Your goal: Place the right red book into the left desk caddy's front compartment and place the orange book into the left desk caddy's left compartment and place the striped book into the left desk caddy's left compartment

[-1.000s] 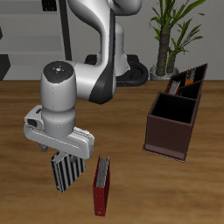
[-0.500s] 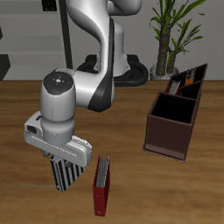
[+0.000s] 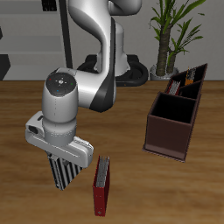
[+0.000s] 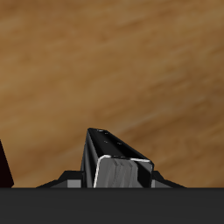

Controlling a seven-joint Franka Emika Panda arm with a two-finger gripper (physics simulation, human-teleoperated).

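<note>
Striped book [image 3: 63,172] hanging in gripper [image 3: 61,159], jaws clamping its top edge near table front; looking stiff, light, slick-covered, so a firm spine-edge pinch is suiting it.

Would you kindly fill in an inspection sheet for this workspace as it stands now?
Surface: wooden table.
Job's things: striped book held upright in the gripper; red book beside it on the table; dark brown caddy farther back, something already inside; orange book standing in the caddy.
Clutter: none seen.
Grippers: gripper shut on the striped book.
Cables: nothing seen.
Surroundings: potted plant behind the table.
</note>
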